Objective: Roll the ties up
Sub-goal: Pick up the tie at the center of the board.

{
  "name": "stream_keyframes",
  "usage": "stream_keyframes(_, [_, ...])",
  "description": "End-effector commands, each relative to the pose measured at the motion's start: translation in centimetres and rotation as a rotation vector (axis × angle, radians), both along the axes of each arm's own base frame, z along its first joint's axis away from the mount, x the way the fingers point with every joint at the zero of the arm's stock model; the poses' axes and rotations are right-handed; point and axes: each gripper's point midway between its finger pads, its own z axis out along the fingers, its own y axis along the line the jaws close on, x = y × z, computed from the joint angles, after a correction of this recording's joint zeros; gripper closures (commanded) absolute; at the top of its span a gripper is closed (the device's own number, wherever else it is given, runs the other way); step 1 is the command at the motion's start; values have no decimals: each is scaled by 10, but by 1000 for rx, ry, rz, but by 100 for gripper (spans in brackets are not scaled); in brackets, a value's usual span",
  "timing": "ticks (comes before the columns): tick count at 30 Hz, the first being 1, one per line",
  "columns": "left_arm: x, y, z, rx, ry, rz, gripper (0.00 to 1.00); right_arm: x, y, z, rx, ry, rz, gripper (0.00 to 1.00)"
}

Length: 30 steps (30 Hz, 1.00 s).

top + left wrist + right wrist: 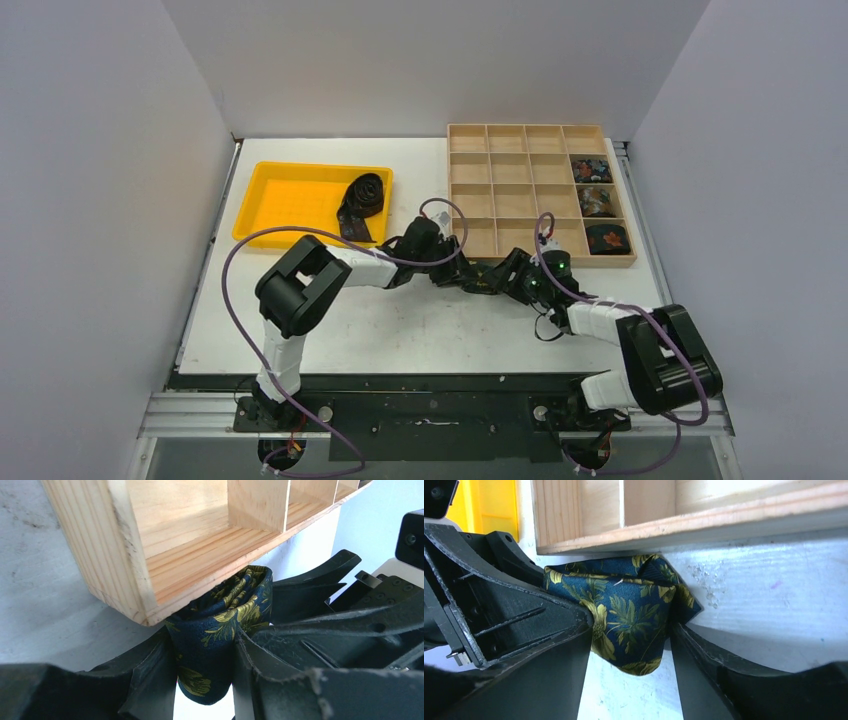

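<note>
A coiled navy tie with yellow floral print point(215, 650) is between both grippers, just in front of the wooden organizer's near edge point(120, 575). My left gripper point(202, 640) is shut on one side of the coil. My right gripper point(629, 630) is opening around the same tie point(634, 615) from the other side. In the top view the two grippers partly hide the tie. A black tie point(360, 203) lies partly coiled in the yellow tray point(280, 200).
The wooden organizer point(500, 185) stands at the back right, with rolled ties in three right-column compartments point(590, 168) point(596, 201) point(607, 238). The yellow tray also shows in the right wrist view point(489, 505). Purple cables loop over both arms.
</note>
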Motion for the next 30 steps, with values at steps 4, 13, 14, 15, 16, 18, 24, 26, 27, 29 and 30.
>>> stream_keyframes(4, [-12,5,-1,43,-21,-4,100,-3,-9,27,-58,-27,-16,29])
stream_keyframes(13, [-23,16,36,23,-80,11,100,-2,-53,82,-221,-122,-173,13])
stream_keyframes(14, [-25,17,41,18,-88,10,100,-2,-58,88,-237,-134,-192,13])
stream_keyframes(15, [-27,18,48,15,-99,10,100,-2,-64,93,-256,-143,-213,12])
stream_keyframes(16, [-29,19,53,14,-108,11,100,-3,-69,97,-273,-148,-234,12])
stream_keyframes(18, [-33,22,66,5,-125,8,100,-2,-77,104,-296,-159,-269,12])
stream_keyframes(24, [-43,38,115,-25,-209,26,100,7,-101,117,-335,-154,-420,12])
stream_keyframes(26, [-46,47,131,-27,-241,38,100,12,-104,118,-330,-158,-458,12])
stream_keyframes(27, [-48,52,139,-29,-258,46,100,16,-106,119,-330,-159,-470,12])
stream_keyframes(29, [-50,60,157,-42,-298,62,100,24,-106,121,-334,-163,-483,13])
stream_keyframes(30, [-54,66,162,-30,-300,66,100,29,-108,121,-340,-166,-500,13])
